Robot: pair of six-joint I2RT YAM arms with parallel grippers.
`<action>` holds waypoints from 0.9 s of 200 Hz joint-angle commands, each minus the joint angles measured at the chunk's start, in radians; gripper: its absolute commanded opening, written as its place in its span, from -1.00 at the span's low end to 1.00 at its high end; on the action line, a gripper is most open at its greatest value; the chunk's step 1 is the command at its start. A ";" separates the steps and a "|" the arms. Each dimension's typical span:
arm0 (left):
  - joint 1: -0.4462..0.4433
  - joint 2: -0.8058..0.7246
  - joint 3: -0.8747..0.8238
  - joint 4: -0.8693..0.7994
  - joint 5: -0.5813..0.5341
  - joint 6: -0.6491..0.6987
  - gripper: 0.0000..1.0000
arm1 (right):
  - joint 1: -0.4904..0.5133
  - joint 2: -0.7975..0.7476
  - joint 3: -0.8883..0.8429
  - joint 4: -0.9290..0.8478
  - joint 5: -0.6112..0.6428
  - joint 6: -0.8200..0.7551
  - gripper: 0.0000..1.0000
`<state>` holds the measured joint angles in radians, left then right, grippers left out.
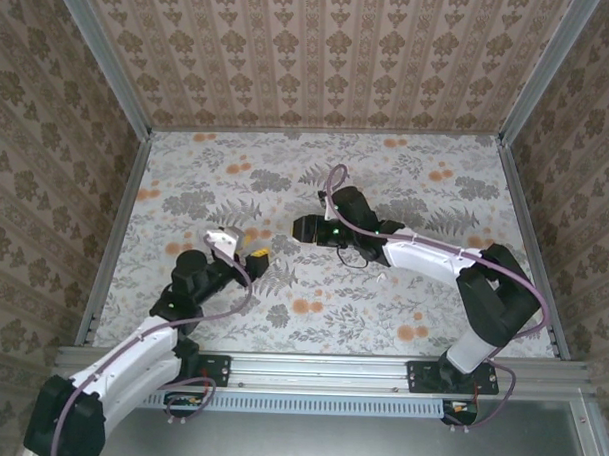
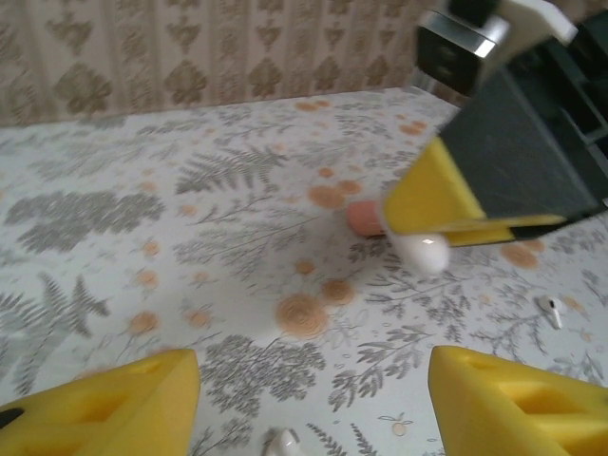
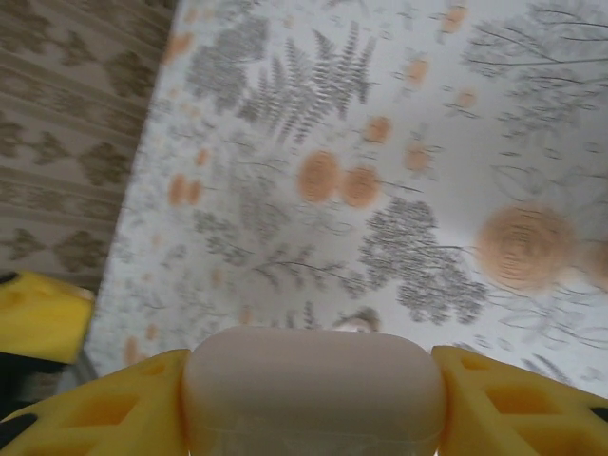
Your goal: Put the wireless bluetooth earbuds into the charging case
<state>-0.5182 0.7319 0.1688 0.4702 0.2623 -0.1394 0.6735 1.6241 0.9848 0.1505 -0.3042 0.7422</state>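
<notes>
Clamped close to the lens between the yellow fingers of the right gripper point(image 3: 318, 410): white charging case point(image 3: 313, 375), lid seemingly down, held clear of the flowered table point(image 1: 387, 171) near its middle. Facing it from the near left, left gripper point(image 2: 313, 408) with jaws spread wide and grasping nothing, pointing nearly level high above the table, one tiny white earbud point(image 2: 285, 442) lying on the table below, at the near edge of the wrist view. Off to the right in that view, second earbud point(image 2: 551, 312) loose on the table, well apart from the first and not far from the case. Judged to be the pick-up step: case secured, neither bud yet seated. Next move likely to call for a gentle, well-centred close of the left fingers on so small and slippery a piece, then a raised lid and a steady case before lowering any bud into its socket.
</notes>
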 commanded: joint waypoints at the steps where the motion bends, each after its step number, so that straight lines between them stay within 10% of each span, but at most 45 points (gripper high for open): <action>1: -0.053 0.032 -0.014 0.170 0.008 0.131 0.29 | 0.013 -0.066 -0.062 0.249 -0.044 0.083 0.05; 180: -0.184 0.207 0.021 0.478 -0.073 0.142 -0.06 | 0.119 -0.140 -0.211 0.509 0.024 0.102 0.05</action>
<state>-0.6945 0.9417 0.1604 0.8989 0.2047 0.0410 0.7784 1.4994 0.7788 0.6033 -0.2924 0.8379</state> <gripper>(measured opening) 0.487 0.564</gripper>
